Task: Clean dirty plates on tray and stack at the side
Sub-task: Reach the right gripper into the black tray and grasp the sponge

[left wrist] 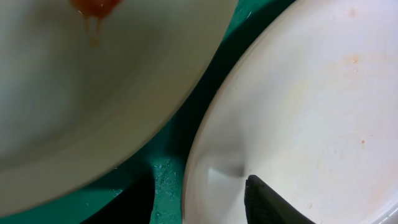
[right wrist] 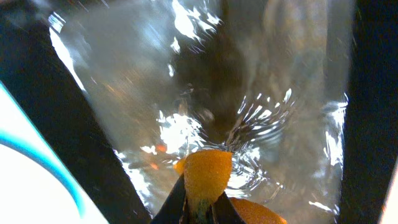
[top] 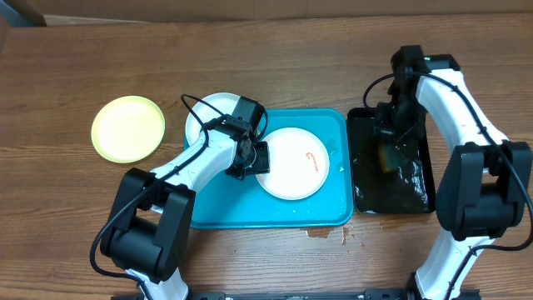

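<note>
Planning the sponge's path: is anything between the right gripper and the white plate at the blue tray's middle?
Only low edges: the black tray's wall and the blue tray's rim lie between the right gripper, shut on the sponge, and the white plate. The left gripper sits beyond it.

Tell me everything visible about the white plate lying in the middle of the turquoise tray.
The white plate is round, shallow and matte, possibly paper or thin plastic. It lies flat inside the turquoise tray, right of centre. A thin red squiggle marks its right side; the left wrist view shows faint orange specks too. The left pincer straddles its left rim, one finger on its top face; a firm grip cannot be confirmed.
</note>
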